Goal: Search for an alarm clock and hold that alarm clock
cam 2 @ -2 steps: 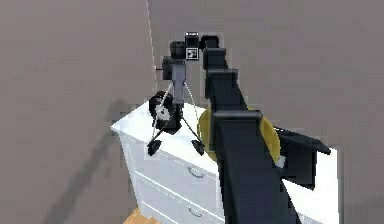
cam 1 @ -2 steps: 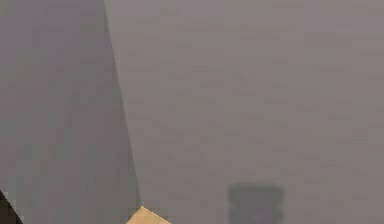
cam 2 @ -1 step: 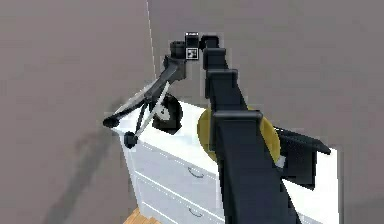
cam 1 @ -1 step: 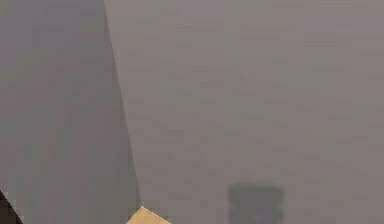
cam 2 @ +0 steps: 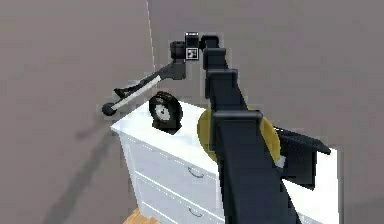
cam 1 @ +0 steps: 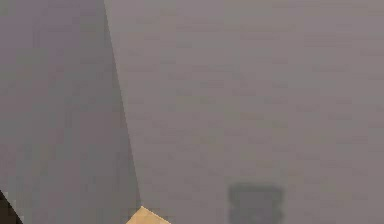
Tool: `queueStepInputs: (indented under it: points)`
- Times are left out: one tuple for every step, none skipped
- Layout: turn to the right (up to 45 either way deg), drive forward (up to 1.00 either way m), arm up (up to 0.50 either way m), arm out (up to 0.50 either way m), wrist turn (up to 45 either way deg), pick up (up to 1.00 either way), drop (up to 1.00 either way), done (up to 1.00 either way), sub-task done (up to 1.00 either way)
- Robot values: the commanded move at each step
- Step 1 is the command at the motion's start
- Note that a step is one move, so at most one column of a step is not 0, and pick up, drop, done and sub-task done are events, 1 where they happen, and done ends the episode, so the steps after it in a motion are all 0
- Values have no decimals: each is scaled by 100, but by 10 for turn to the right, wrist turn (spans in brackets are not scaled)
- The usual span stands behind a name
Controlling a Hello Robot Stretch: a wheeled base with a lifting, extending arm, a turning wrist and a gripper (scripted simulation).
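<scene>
Arm side view: the dark arm (cam 2: pixel 235 130) rises from the bottom edge to the upper centre, and the fingers (cam 2: pixel 142 82) slant from its far end down toward the left of the frame
Alarm clock: a dark round alarm clock (cam 2: pixel 165 112) stands upright on the top of a white dresser (cam 2: pixel 160 165), near its left corner, in the middle left of the frame
Key relation: the clock lies just below and to the right of the fingertips in the frame, between them and the arm; whether they touch it or hang above it cannot be told
Long axis: the clock is round, so no long axis is evident; its face is turned toward the lower left
Fingers' state: I cannot tell whether they are apart or together, nor whether they hold anything
Containers: the dresser's drawers show only their fronts, with the contents hidden; a dark box-like thing (cam 2: pixel 300 160) sits on the top at the right, contents unclear
Other: a yellow round thing (cam 2: pixel 263 135) stands behind the arm
Forward view: two grey walls (cam 1: pixel 250 90) meet at a corner above a sliver of tan floor (cam 1: pixel 148 215) at the bottom edge
Judgement: the search looks finished and the grasp remains to be confirmed
</scene>
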Motion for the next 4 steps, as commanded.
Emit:
queueStepInputs:
  points:
    - [0, 0, 0, 0, 450, 0, 0, 0, 0]
    - [0, 0, 0, 0, 330, 0, 0, 0, 0]
    - [0, 0, -22, 0, 0, 0, 0, 0, 0]
    - [0, 0, 0, 0, 0, 100, 0, 0, 0]
